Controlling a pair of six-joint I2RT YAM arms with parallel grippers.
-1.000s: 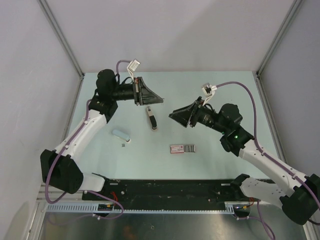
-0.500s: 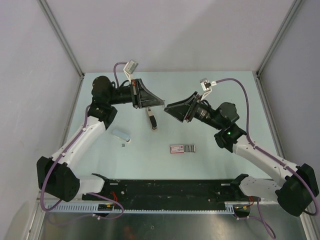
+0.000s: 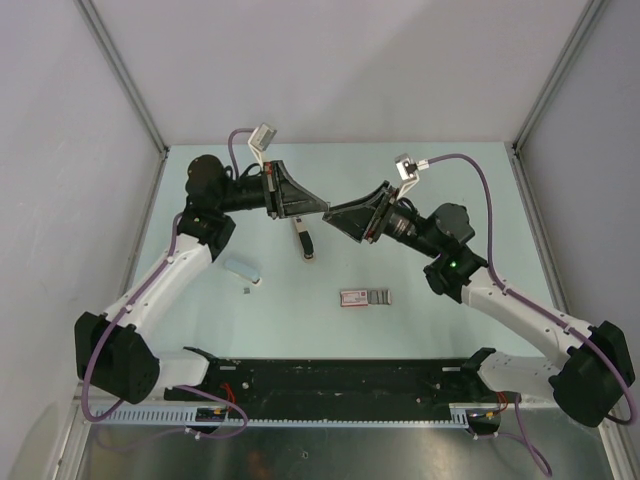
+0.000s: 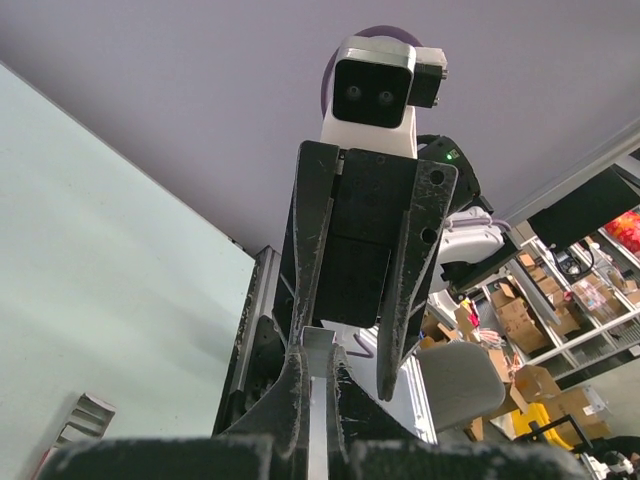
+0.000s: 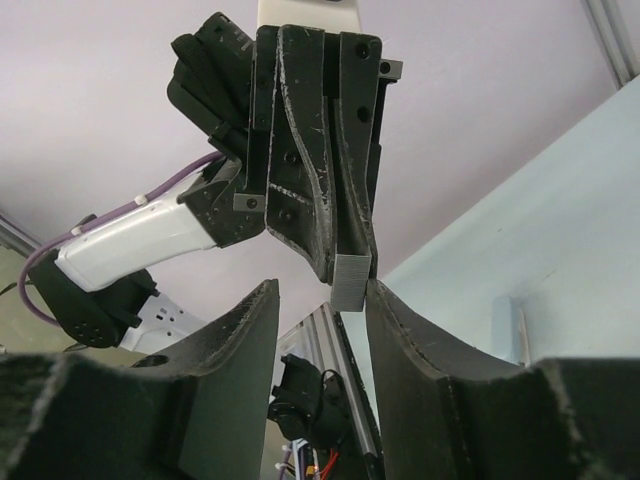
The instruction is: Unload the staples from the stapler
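The left gripper (image 5: 348, 258) pinches the staples (image 5: 350, 285); the right gripper (image 5: 320, 290), half-open around them and empty, should close squarely before any release.

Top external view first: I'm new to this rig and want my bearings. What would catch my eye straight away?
The left claw and right claw meet tip to tip above the far middle of the table. The left one pinches the staples, a silvery strip, between the right claw's open jaws. Beneath them lies the stapler.
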